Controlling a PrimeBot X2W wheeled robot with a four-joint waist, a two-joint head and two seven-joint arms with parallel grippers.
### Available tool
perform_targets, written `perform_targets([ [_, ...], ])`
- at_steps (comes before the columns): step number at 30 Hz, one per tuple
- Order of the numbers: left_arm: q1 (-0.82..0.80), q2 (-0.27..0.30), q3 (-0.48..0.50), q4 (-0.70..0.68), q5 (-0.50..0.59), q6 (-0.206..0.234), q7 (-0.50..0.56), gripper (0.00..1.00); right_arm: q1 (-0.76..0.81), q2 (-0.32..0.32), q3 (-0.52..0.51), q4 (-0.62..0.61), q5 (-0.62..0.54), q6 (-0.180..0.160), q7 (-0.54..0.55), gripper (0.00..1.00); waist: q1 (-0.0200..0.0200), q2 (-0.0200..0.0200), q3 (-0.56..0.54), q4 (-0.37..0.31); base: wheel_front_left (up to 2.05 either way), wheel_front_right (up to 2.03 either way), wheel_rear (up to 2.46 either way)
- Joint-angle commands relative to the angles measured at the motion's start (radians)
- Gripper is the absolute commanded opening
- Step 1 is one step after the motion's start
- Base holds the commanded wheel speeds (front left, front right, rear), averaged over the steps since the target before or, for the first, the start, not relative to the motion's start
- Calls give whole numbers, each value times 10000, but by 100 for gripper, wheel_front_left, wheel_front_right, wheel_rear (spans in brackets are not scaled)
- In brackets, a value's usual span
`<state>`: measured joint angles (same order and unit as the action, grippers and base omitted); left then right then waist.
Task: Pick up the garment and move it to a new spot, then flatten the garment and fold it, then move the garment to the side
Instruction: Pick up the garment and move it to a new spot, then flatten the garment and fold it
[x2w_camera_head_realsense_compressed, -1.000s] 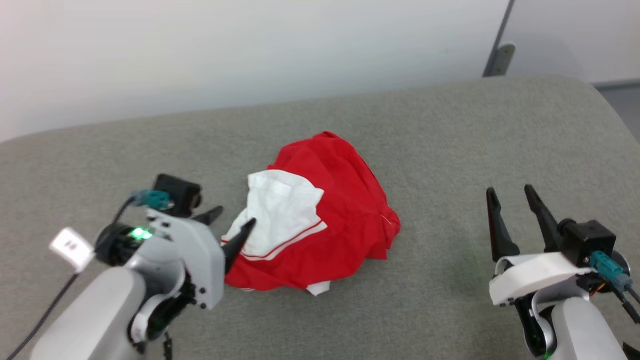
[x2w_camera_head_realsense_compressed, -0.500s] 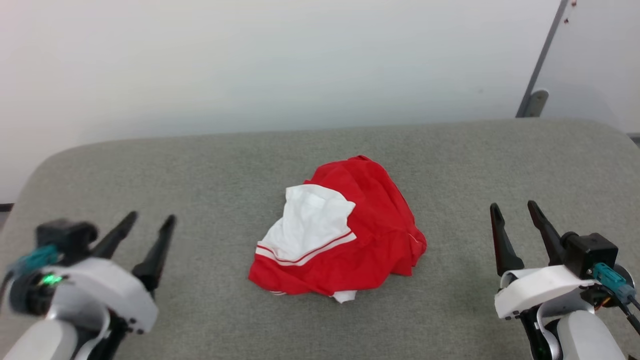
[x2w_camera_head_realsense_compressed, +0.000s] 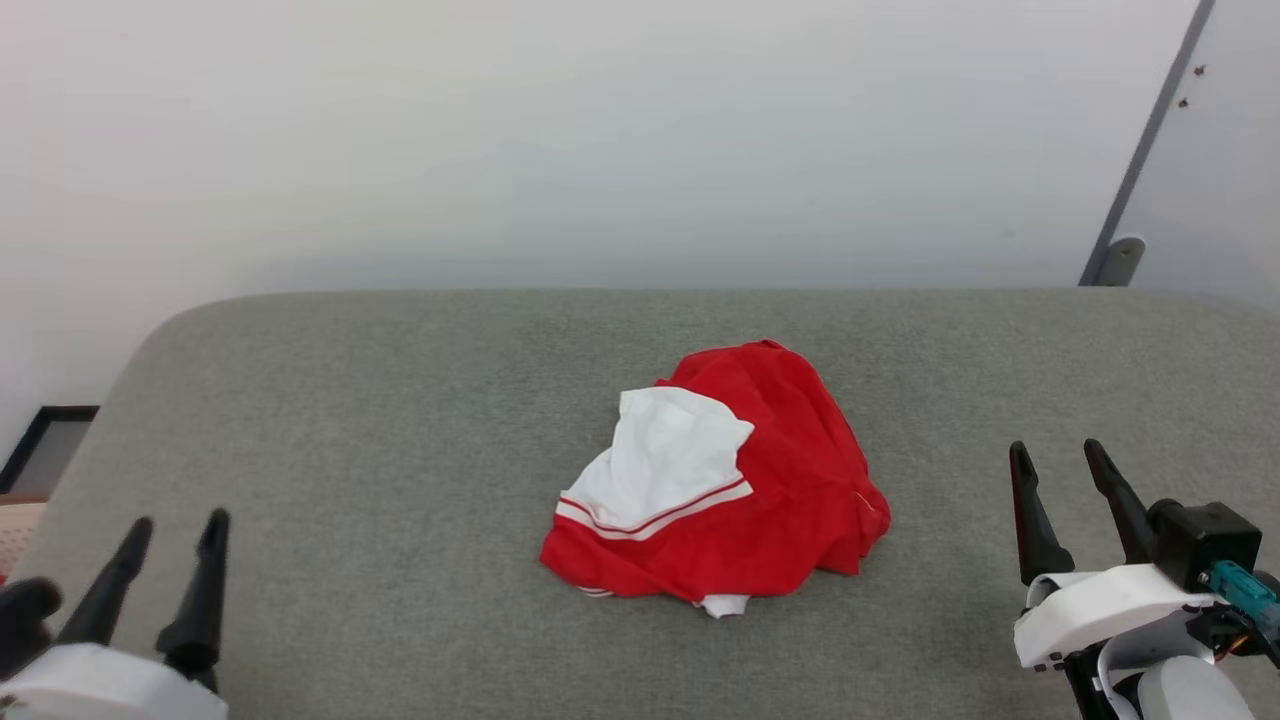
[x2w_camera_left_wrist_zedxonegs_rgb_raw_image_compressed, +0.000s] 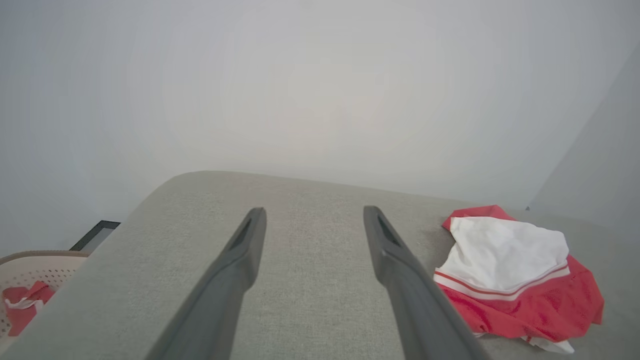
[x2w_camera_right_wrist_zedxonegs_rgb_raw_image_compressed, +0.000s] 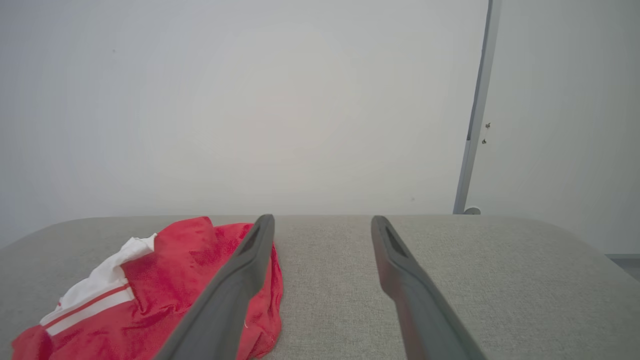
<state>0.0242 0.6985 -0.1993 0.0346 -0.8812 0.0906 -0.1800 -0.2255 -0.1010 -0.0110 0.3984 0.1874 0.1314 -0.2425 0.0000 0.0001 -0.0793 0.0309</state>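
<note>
Since one second ago, my left gripper (x2w_camera_head_realsense_compressed: 178, 523) has pulled back from the garment (x2w_camera_head_realsense_compressed: 790, 500) to the lower left corner, and the head view has also shifted. On the grey fabric counter (x2w_camera_head_realsense_compressed: 380, 440) the garment lies crumpled near the middle, red, with one white sleeve and striped trim on top. The left gripper and right gripper (x2w_camera_head_realsense_compressed: 1055, 450) are both spread wide and empty, well apart from it. Beside the counter, a pale basket (x2w_camera_left_wrist_zedxonegs_rgb_raw_image_compressed: 30, 267) holds a red cloth (x2w_camera_left_wrist_zedxonegs_rgb_raw_image_compressed: 27, 300).
</note>
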Motion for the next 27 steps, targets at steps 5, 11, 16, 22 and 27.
perform_targets([
  [5,536,-73,405,118,-265,-221,-436,100,233,49,-77,-88,59,-14,-22,100,0,-1,-115,206,0,0,0],
  [11,813,-55,509,111,-225,-430,-570,100,349,85,-100,-120,55,-14,15,100,0,-1,-148,337,0,0,0],
  [16,811,-17,526,59,-228,-416,-577,100,378,95,-5,-178,67,-14,76,100,0,-1,-125,425,0,0,0],
  [22,806,-50,672,70,-268,-20,-505,100,262,98,346,-222,215,-14,314,100,0,-1,-11,714,0,0,0],
  [27,989,-170,748,-198,-251,190,-567,100,-68,59,921,-210,412,-14,608,100,0,-1,66,1231,0,0,0],
])
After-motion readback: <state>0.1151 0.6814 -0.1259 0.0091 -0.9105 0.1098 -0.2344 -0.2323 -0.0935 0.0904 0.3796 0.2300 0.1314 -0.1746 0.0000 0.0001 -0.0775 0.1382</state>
